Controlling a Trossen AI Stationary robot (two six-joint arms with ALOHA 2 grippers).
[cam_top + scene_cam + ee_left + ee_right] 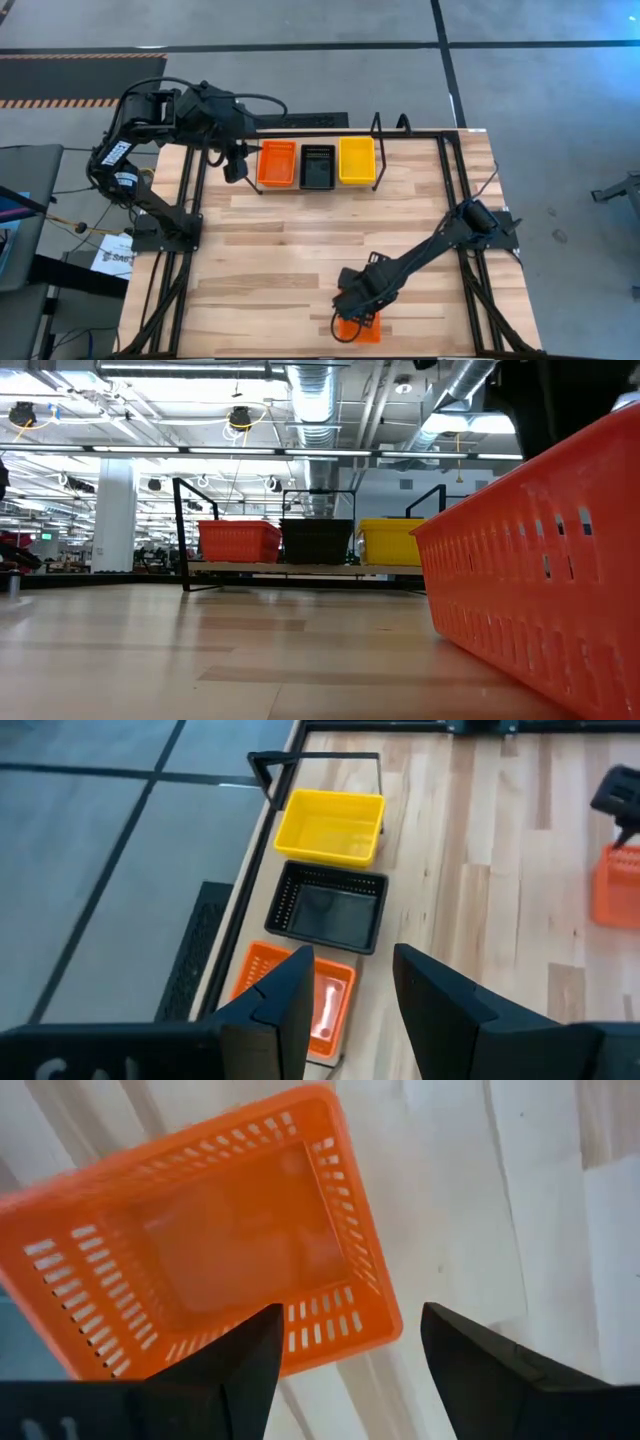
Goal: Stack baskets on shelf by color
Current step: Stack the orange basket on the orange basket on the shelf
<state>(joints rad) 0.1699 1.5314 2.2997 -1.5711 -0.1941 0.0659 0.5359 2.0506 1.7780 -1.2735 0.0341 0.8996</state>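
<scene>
Loose basket: red-orange perforated plastic basket (358, 329) at the table's 6 o'clock edge.
Right gripper (345, 1355): above it, fingers wide, empty.
Shelf (318, 165): 12 o'clock, holding red-orange, black, yellow baskets.
Left gripper (350, 1010): beside shelf, half-spread, empty.

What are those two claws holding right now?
Nothing. The right gripper hangs open above an orange basket; the left gripper is open and empty by the shelf.

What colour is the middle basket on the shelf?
Black: the middle basket sits between an orange one and a yellow one. The high view shows it best.
</scene>
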